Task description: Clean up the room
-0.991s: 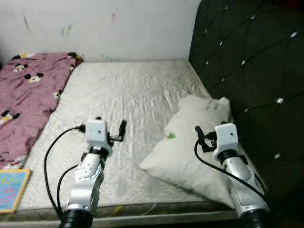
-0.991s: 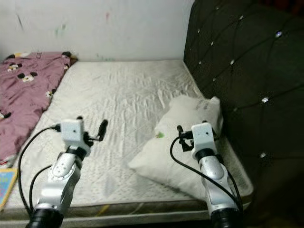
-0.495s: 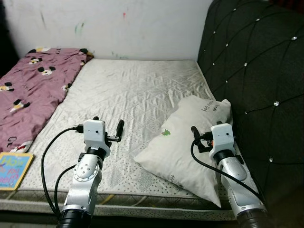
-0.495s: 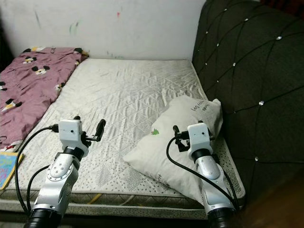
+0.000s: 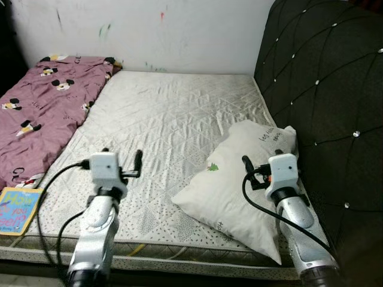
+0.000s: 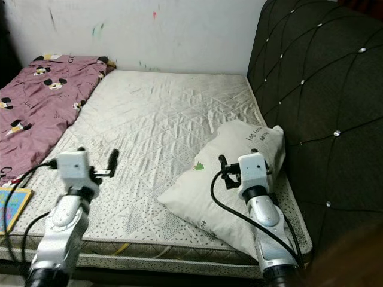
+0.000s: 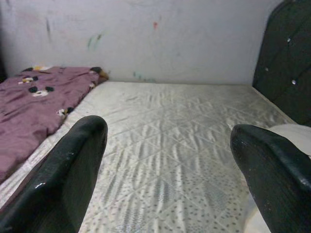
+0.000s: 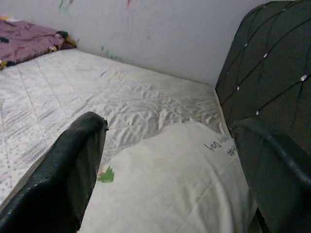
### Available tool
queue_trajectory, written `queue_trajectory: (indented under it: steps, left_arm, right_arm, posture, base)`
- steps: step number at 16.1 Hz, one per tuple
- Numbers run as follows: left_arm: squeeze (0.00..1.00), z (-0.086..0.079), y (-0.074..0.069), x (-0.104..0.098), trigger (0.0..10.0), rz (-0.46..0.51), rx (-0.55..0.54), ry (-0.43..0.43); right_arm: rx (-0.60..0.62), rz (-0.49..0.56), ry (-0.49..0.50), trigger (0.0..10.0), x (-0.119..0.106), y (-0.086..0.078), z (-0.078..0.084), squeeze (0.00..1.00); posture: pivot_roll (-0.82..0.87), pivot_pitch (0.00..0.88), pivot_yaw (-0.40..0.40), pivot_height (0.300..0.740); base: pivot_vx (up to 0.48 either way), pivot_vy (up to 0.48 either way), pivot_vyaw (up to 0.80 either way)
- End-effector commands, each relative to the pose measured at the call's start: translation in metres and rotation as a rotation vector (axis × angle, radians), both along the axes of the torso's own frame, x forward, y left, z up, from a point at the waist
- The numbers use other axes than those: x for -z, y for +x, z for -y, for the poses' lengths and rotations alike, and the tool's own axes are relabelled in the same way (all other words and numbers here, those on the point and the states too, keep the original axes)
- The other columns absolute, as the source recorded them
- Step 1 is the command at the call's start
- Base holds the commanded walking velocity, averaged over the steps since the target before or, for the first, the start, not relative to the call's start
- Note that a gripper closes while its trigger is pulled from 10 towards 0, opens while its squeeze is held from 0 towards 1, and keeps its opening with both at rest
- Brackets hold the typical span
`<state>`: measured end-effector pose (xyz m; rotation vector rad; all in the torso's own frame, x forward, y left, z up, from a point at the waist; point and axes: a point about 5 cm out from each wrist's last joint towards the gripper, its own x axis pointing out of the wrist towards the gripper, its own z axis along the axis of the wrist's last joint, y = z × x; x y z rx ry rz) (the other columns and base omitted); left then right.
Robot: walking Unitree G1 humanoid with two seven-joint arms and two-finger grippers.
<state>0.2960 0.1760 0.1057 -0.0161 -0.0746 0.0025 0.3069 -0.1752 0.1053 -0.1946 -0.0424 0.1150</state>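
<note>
A white pillow [image 5: 230, 185] with a small green print lies tilted on the bare quilted mattress [image 5: 167, 113], near the dark tufted headboard [image 5: 323, 89]. My right gripper [image 5: 262, 160] hovers open well above the pillow's near half; the right wrist view has the pillow [image 8: 170, 179] below its spread fingers. My left gripper [image 5: 122, 158] is open over the mattress's front left part, with nothing between its fingers [image 7: 73, 165]. A pink blanket [image 5: 42, 101] with a cartoon mouse print lies crumpled along the bed's left side.
A colourful children's book [image 5: 15, 209] rests at the mattress's front left corner. The white wall [image 5: 149, 30] with scribbles closes off the far side. The mattress's front edge [image 5: 179, 254] runs just before me.
The camera has drawn back and turned, so more of the bed shows. My left arm has swung a little to the left. The right gripper stays above the pillow.
</note>
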Motion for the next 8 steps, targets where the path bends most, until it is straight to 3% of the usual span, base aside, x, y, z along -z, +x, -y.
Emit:
queue_trajectory:
  steps: [1,4,8]
  left_arm:
    - [0.0,-0.006,-0.004,-0.003,10.0,0.004,-0.015,-0.007]
    - [0.0,-0.019,-0.01,0.009,10.0,-0.042,-0.055,-0.016]
    - [0.0,-0.017,-0.01,0.008,10.0,-0.053,-0.037,-0.014]
  right_arm:
    - [0.005,-0.006,0.015,10.0,0.0,-0.003,0.003,0.0]
    - [0.024,-0.033,0.021,10.0,0.006,-0.004,0.009,0.0]
    - [0.031,-0.049,0.018,10.0,0.006,-0.005,0.011,0.0]
  posture:
    - [-0.1,0.0,0.004,0.74]
    - [-0.1,0.0,-0.001,0.74]
    - [-0.1,0.0,0.004,0.74]
  base:
    - [0.0,0.0,0.0]
    - [0.0,0.0,0.0]
    - [0.0,0.0,0.0]
